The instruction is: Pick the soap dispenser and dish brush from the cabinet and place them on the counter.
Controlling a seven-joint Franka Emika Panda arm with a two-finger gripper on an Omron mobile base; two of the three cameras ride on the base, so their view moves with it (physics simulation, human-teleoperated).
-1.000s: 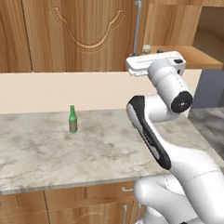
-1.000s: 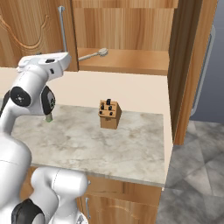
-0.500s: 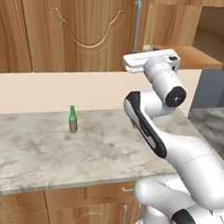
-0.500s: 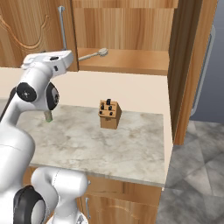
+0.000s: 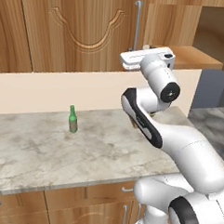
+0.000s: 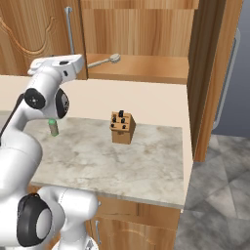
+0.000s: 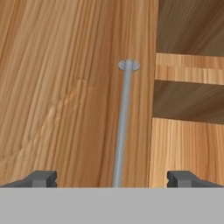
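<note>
I am lining up on the cupboard, reaching for the first thing to bring down.

I am holding the end effector raised in front of the cabinet, fingertips spread wide and pinching nothing; in the hand view the closed door's bar handle is running up between them, with the open compartment just right of that handle. The dish brush is lying on the shelf inside, close to the handle's side of the opening. I cannot make out the soap dispenser from here. The worktop below the cabinet is carrying a green bottle and a knife block. Next, I judge, I am needing to shift sideways past the door edge, then ease in low over the shelf toward the brush handle.
</note>
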